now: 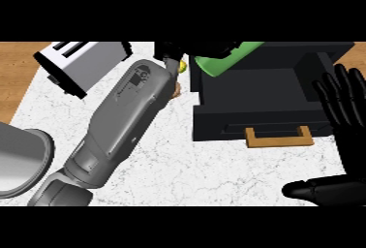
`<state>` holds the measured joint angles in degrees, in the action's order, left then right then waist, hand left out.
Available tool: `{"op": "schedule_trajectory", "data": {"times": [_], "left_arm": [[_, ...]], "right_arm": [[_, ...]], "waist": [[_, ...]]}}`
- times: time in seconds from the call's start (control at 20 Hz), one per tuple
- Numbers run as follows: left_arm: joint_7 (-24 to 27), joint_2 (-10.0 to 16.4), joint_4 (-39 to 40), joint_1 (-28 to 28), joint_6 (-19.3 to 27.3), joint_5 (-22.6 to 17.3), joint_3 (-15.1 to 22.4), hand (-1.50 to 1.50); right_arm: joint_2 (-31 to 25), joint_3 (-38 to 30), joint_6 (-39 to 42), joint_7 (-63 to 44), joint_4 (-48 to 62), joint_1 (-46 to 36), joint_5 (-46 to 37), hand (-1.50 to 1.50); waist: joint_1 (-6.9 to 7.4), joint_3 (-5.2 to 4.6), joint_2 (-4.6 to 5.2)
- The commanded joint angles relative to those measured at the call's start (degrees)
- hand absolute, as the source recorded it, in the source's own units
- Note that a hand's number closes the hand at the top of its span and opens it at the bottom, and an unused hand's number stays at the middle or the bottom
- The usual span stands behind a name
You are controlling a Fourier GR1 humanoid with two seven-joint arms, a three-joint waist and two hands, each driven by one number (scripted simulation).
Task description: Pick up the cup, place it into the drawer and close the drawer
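The green cup (223, 59) is tilted at the far left corner of the open black drawer (266, 94), over its rim. The left hand (172, 50) has its fingers curled round the cup. The right hand (352, 140) rests near the right edge with its fingers spread upward. A toaster (77, 60) stands far left on the white counter (214, 169).

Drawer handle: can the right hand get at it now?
Probably yes. The right hand rests open at the view's right edge beside the drawer, and nothing lies between it and the handle.
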<state>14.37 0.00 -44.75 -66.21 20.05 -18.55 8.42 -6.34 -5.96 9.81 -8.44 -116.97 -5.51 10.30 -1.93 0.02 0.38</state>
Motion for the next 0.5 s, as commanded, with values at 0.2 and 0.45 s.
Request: {"op": "schedule_trajectory", "data": {"times": [0.2, 0.45], "left_arm": [[6.1, 0.0, 14.1, -5.6, 1.8, -8.0, 5.1, 1.50], [5.6, 0.0, 17.1, -5.3, 2.7, -11.3, 13.0, 1.50]], "right_arm": [[-1.3, -1.4, 0.8, -1.5, 1.3, -2.5, 2.2, -1.50], [0.6, 0.8, 0.0, 1.2, 1.3, -0.7, -0.7, -1.50]], "waist": [[-1.25, 0.02, 0.40], [-1.58, 0.03, 0.35]]}}
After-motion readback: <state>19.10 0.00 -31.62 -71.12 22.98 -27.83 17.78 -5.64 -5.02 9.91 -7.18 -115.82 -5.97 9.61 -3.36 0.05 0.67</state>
